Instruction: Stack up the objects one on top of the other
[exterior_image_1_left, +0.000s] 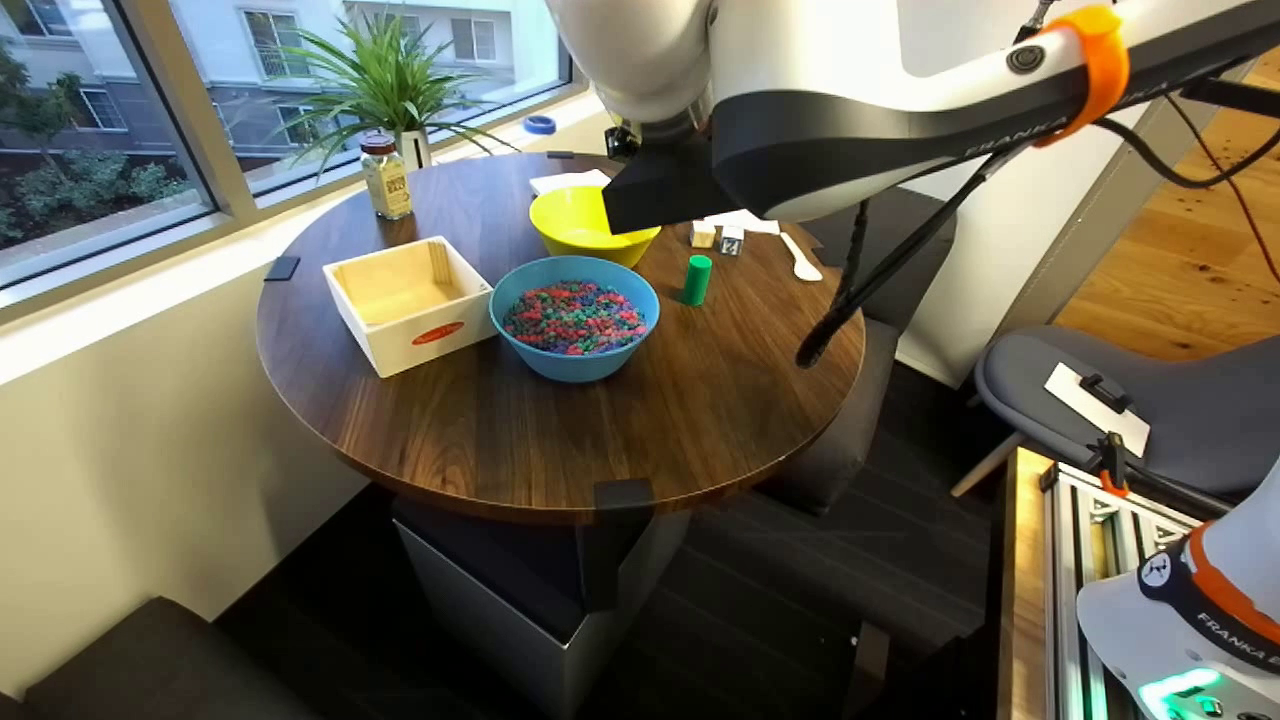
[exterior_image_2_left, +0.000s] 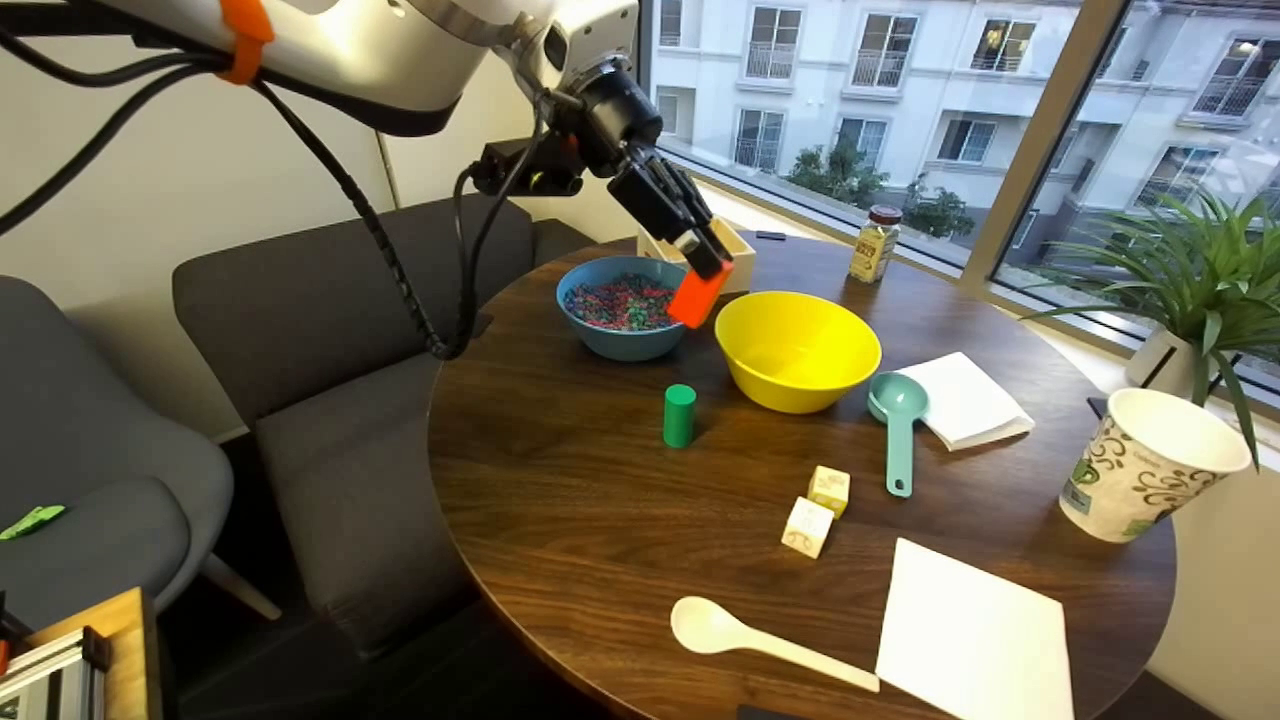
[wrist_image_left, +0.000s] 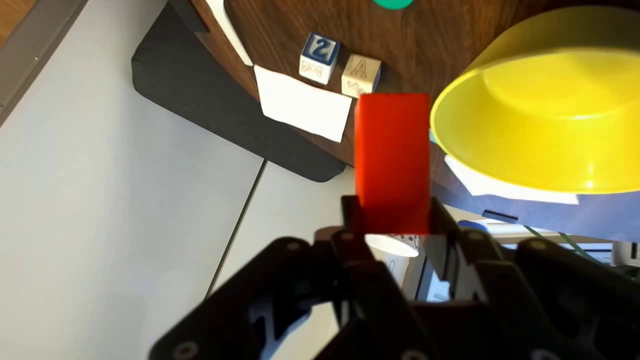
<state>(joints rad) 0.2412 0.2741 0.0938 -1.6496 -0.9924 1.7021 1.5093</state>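
Pinching the tilted red block (exterior_image_2_left: 699, 296) in midair, our tool (wrist_image_left: 394, 215) has the cylinder (exterior_image_2_left: 679, 416) lower down, upright on the counter (exterior_image_2_left: 590, 510); in the wrist view we find the cylinder ahead, roughly along the red block's long axis.

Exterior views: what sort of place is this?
Likely a sitting nook, though office or home is unclear: a round table, a padded bench beside it and a large window.

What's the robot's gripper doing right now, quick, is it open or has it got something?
Gripper: closed, holding the red block up in the air.
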